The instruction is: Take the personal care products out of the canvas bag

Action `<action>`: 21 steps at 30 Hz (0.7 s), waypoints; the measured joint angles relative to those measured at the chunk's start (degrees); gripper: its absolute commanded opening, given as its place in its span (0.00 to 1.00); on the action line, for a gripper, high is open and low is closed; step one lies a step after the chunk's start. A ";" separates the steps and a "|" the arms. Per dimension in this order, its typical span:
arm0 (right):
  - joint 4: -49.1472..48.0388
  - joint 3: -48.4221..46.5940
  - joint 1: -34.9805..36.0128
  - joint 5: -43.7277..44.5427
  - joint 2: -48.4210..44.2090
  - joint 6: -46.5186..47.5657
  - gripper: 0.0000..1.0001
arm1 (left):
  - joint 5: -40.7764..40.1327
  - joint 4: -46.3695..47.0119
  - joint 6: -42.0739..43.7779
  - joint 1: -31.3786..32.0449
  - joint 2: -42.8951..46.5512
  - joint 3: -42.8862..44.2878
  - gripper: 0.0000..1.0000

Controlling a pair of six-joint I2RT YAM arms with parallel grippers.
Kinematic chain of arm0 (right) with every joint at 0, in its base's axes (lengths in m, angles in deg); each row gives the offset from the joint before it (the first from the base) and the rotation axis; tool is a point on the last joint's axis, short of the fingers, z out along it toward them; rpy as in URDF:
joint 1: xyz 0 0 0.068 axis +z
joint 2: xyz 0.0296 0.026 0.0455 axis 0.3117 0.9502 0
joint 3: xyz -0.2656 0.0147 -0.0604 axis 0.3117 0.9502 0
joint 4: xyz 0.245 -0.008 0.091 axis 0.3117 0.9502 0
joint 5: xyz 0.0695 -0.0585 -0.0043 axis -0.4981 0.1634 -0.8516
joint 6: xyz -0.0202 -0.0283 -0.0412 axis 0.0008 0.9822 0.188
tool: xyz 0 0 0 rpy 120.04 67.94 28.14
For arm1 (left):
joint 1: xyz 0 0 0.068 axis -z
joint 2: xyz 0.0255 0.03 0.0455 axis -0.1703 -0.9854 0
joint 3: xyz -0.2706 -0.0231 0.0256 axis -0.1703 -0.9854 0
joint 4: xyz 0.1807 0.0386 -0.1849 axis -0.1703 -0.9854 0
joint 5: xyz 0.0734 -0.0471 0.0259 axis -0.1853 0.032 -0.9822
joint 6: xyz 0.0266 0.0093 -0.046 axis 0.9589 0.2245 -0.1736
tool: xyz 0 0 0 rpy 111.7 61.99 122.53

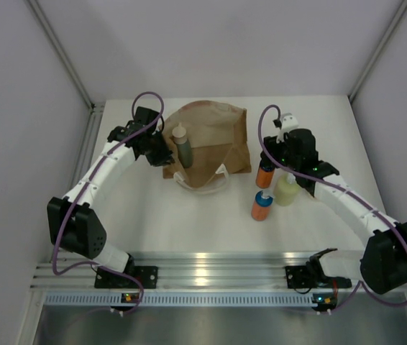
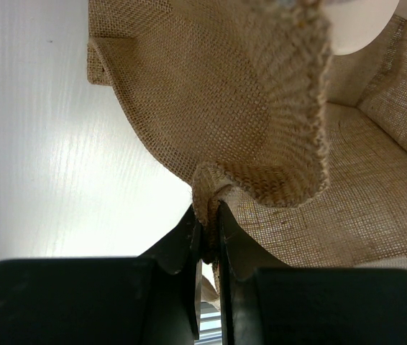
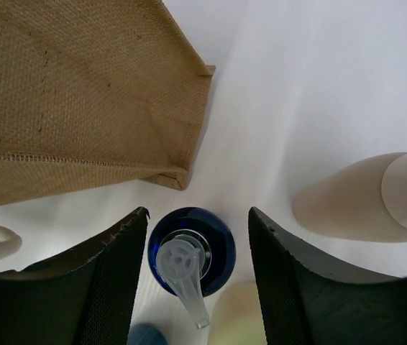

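Canvas bag (image 1: 214, 136): top centre of the overhead view, standing open on the white table (image 1: 189, 223), mouth facing up. Coarse tan open weave with a stitched hem. A white rope handle (image 1: 205, 184) loops out below the mouth.

Dark grey-green bottle (image 1: 185, 153): stands inside the bag, at its left side. There is a pale piece just above it; I cannot tell whether it is a cap or a separate bottle.

Left gripper (image 2: 207, 237): at the bag's left edge, jaws pressed together on a puckered fold of the fabric. The weave fans out above the pinch.

Right of the bag, on bare table, three bottles stand close together:
- Orange bottle (image 1: 264, 177), upright, directly under the right gripper (image 3: 198, 212). In the wrist view its round glossy blue cap (image 3: 191, 251) carries a clear pump spout. The black textured fingers (image 3: 121, 273) stand spread either side of it. A gap shows on both sides and nothing is gripped.
- Second orange bottle (image 1: 261, 207), blue-capped, lower in the frame, near the first.
- Yellow-green bottle (image 1: 287, 191), just right of both, beside the right arm's wrist.

Cream bottle (image 3: 347, 205): right edge of the right wrist view, smooth tapered body with a lighter cap.

The bag's folded corner sits close to the upper left of the blue cap and is not touching it.

An aluminium rail (image 1: 211, 264) runs along the bottom of the overhead view.
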 measured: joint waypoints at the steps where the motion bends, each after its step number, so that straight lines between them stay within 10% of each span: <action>1: -0.09 0.00 0.00 0.26 0.00 0.00 0.58 | 0.00 0.00 0.00 0.00 0.00 0.00 0.00; 21: 1.33 -16.22 4.20 -3.10 -3.21 -4.26 0.62 | -0.13 -0.02 -0.28 0.00 0.00 0.00 0.00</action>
